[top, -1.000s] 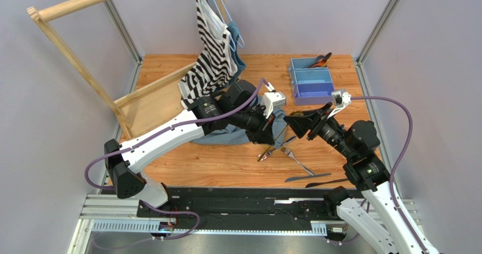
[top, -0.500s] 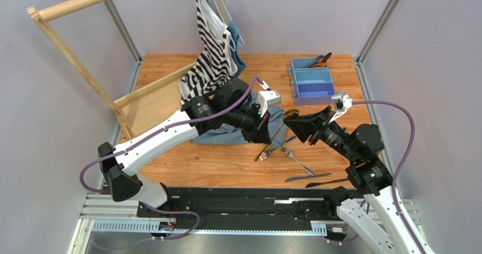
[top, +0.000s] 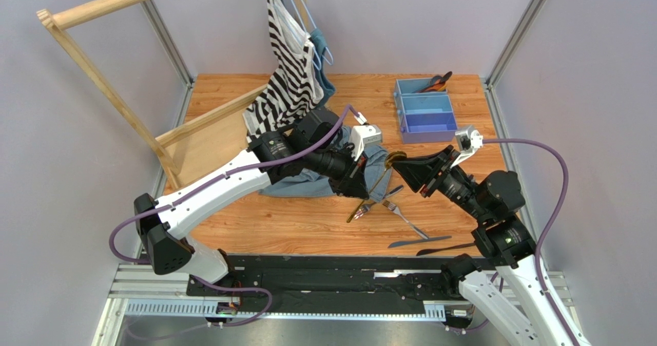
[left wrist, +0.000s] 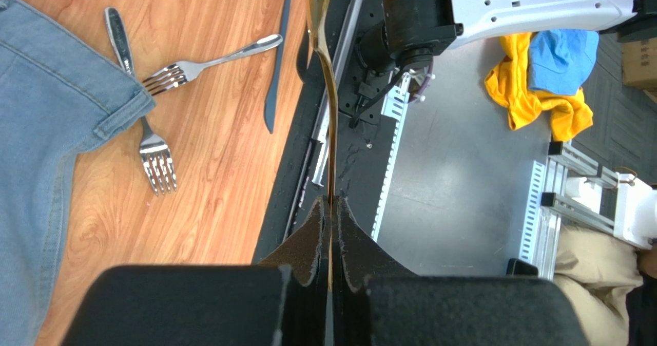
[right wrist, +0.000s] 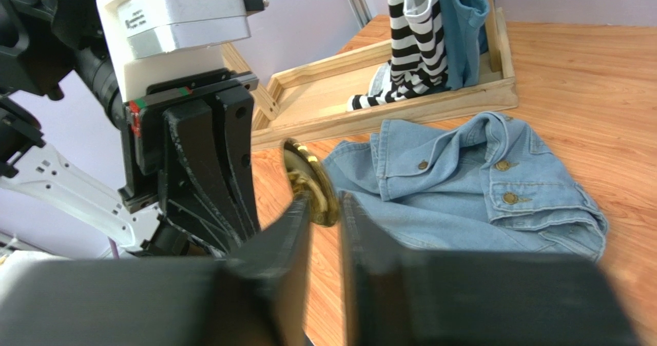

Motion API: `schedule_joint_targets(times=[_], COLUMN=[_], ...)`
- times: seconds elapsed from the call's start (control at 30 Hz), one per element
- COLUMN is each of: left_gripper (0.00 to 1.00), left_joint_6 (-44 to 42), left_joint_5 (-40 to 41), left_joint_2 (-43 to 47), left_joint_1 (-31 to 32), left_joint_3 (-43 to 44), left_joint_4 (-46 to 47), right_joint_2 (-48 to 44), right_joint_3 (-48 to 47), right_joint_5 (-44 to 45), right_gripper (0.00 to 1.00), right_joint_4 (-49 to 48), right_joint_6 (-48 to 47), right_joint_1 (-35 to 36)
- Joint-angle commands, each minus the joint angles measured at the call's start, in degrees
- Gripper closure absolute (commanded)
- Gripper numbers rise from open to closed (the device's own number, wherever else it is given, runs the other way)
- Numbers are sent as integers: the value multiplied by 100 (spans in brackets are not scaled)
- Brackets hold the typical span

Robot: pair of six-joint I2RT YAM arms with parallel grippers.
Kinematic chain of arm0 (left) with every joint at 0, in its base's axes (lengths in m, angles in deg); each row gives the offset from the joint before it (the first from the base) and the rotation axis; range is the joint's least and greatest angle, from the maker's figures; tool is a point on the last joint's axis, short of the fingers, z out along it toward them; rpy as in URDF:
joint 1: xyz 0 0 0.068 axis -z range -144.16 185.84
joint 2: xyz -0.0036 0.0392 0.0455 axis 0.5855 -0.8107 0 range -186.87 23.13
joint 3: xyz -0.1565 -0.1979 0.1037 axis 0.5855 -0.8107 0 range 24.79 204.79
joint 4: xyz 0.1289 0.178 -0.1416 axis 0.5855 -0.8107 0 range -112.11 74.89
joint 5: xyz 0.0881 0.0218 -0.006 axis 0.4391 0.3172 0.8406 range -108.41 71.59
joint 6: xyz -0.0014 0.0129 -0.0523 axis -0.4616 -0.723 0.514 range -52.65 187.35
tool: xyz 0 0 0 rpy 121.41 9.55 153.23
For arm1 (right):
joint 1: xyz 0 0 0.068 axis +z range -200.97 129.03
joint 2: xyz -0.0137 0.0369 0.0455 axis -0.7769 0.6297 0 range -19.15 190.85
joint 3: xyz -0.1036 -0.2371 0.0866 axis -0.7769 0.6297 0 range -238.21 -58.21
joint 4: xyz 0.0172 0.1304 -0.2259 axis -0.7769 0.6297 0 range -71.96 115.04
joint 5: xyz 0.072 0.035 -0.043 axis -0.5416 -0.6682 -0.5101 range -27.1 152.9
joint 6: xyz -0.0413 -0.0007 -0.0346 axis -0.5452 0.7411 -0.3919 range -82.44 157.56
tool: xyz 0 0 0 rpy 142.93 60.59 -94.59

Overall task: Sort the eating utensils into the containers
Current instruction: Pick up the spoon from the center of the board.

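Gold spoon (left wrist: 331,123): left fingers (left wrist: 308,246) pinch handle, right fingers (right wrist: 281,242) flank bowl edge.

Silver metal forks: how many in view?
2. One silver metal fork lies beside the dark knife; the other fork passes under the blue denim jacket's corner. More may hide beneath.

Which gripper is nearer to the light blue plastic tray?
Right. The right gripper sits just on the near side of the light blue plastic tray; the left gripper is farther away and left.

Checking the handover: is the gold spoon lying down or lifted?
Lifted: the left gripper pinches the gold spoon above the table.
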State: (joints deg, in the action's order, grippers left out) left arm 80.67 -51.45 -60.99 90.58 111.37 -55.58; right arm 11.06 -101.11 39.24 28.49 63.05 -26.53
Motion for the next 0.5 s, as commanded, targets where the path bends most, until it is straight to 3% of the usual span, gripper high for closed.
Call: schedule_joint_targets(times=[0.0,0.03,0.47], left_gripper=[100,100,100], left_joint_6=[-84,-75,-93], left_joint_5=[-282,-291,96], left_joint_2=[159,167,405], left_joint_1=[-16,-16,-16], left_joint_3=[-71,-80,-282], left_joint_4=[171,171,259], right_joint_2=[-95,-78,-139], right_joint_3=[158,167,211], right_joint_5=[160,160,318], right_gripper=[92,100,99], right_joint_4=[-412,-439,-440], right_joint_6=[69,96,70], right_joint_1=[-28,-19,-28])
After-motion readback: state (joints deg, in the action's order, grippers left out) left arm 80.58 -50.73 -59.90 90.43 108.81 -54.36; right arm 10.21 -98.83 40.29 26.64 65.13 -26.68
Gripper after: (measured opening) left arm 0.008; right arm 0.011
